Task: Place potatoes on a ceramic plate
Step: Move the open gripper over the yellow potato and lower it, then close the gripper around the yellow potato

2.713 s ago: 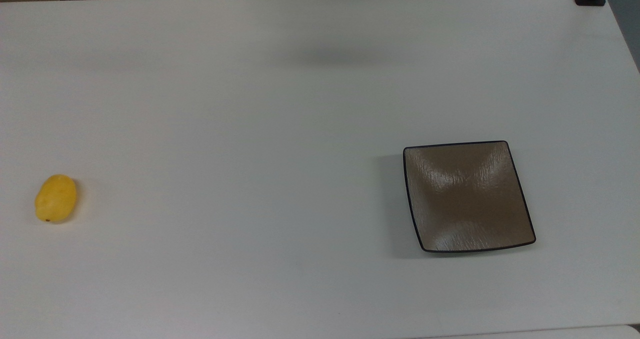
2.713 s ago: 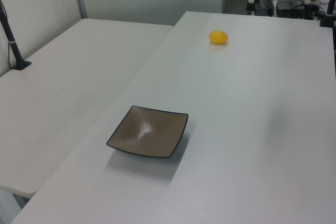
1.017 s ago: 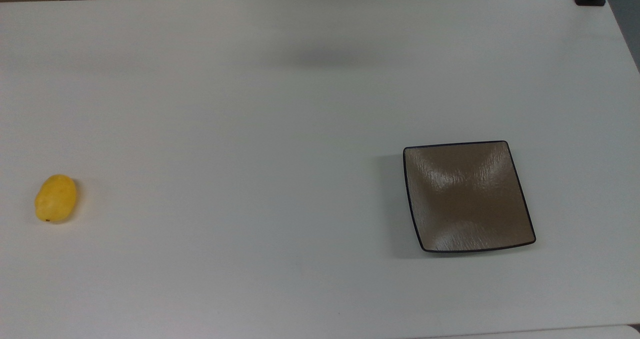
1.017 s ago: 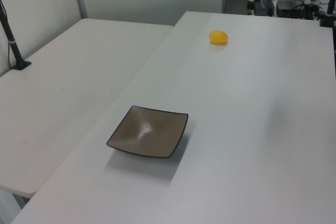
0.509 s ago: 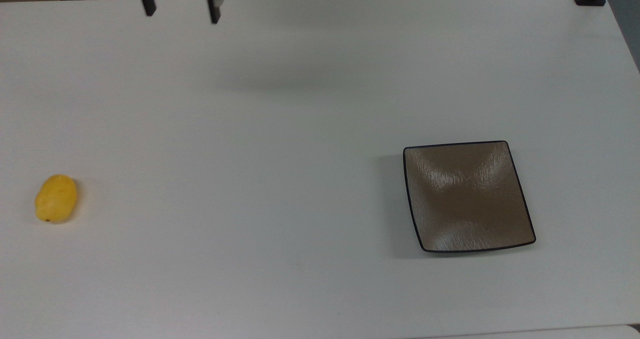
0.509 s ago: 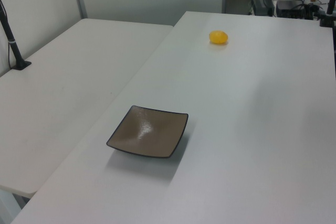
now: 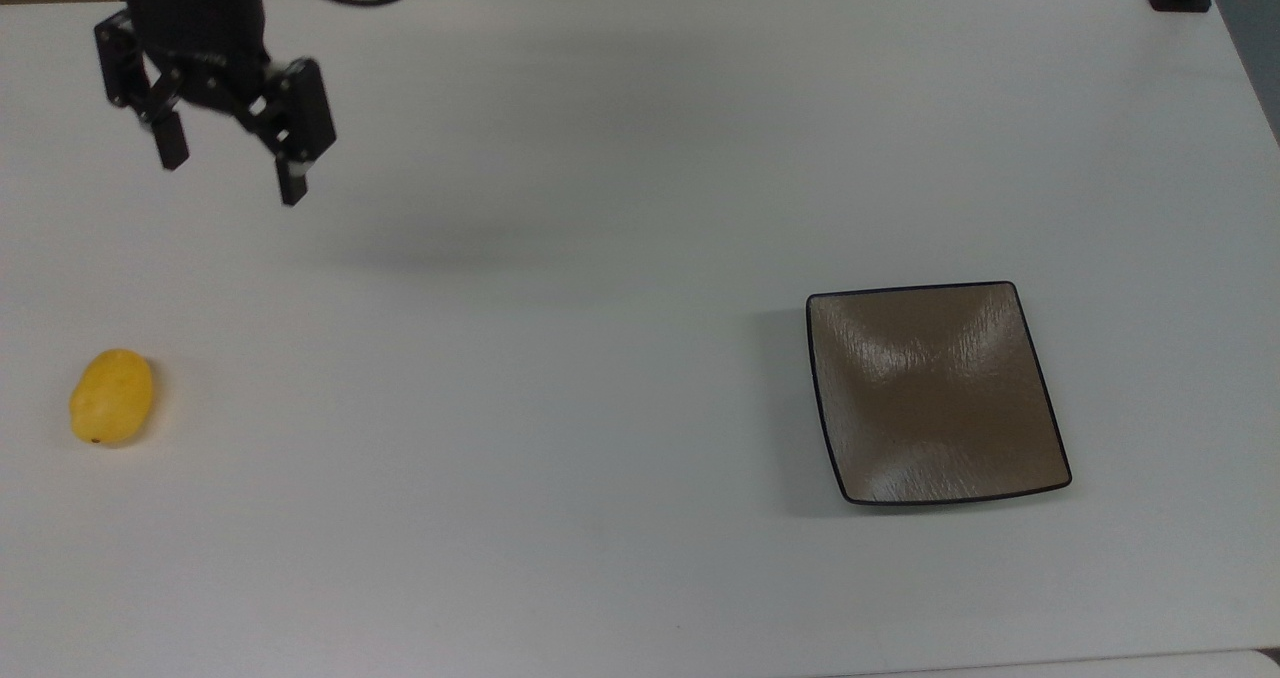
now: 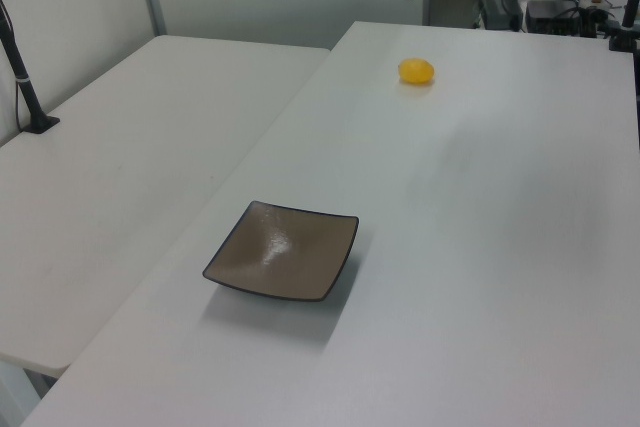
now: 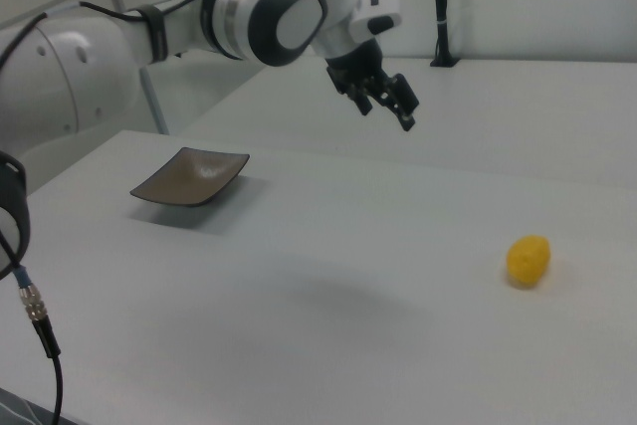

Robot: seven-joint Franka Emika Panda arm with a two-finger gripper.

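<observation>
While you read the top view from its left edge across, take the items in this order:

Potato: the potato (image 7: pixel 111 397) lies on the white table (image 7: pixel 560 358) at the top view's far left, a small yellow oval with a tiny dark spot at its lower end. You can also find it (image 8: pixel 416 71) near the far end of the table in the left view, and at the right view's right (image 9: pixel 528 261). Nothing touches it.

Gripper: the gripper (image 7: pixel 232 176) hangs above the table toward the top view's upper left, up and to the right of the potato and well apart from it. Your two black fingers (image 7: pixel 292 180) point down with a clear gap between them, so the jaws stand open and hold nothing. In the right view you see it (image 9: pixel 395 109) on the end of the white arm (image 9: pixel 229 17), raised off the table. A soft shadow lies on the table to its right in the top view.

Plate: the ceramic plate (image 7: pixel 935 393) sits flat at the top view's right, square, glossy brown with a thin black rim, well apart from both potato and gripper. Its surface carries nothing. In the left view it (image 8: pixel 282 250) lies near the table's left edge.
</observation>
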